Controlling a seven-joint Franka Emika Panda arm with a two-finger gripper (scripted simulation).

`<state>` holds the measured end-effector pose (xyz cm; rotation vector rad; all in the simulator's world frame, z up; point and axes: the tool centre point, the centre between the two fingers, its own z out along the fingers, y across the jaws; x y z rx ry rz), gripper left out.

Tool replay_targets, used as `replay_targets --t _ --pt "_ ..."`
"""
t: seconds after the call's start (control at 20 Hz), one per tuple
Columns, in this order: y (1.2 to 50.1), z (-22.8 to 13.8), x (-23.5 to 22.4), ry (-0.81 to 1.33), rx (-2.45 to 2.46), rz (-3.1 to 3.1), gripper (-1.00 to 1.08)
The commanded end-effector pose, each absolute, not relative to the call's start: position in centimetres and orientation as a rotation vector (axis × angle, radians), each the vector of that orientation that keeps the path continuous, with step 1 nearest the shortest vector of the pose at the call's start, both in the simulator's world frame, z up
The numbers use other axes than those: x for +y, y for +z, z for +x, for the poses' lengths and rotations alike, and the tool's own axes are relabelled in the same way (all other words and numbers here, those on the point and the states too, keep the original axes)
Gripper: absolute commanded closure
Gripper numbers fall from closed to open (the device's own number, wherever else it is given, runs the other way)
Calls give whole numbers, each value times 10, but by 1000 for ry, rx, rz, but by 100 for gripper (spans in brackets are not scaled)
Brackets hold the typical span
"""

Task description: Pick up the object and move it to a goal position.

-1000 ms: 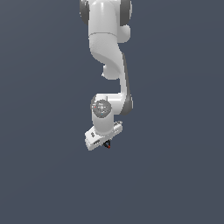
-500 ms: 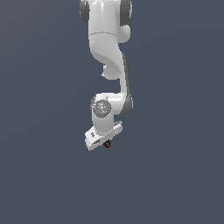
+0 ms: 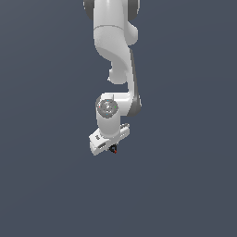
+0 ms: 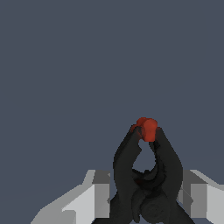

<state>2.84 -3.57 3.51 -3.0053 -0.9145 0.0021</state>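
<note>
Holding the object [image 4: 146,175] clamped in the pincer [image 3: 112,149], its red tip at the pincer's 12 o'clock, the arm hangs above the surface; carry slowly, grip unchanged, toward the unseen goal.

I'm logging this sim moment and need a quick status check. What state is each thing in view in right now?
gripper: pointing down under the white arm, shut on the object.
object: black, pronged, red-tipped, held between the gripper's fingers, its red tip poking out beyond them.
arm: reaching down from the top of the exterior view, bent at the wrist.
</note>
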Motion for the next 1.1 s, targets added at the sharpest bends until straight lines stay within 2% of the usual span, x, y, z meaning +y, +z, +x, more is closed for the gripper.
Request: replay_targets --t 0.0,1.05 --pt "47 23 -36 1 -915 -3006 108" --pt "212 -56 -37 1 -915 -3007 108"
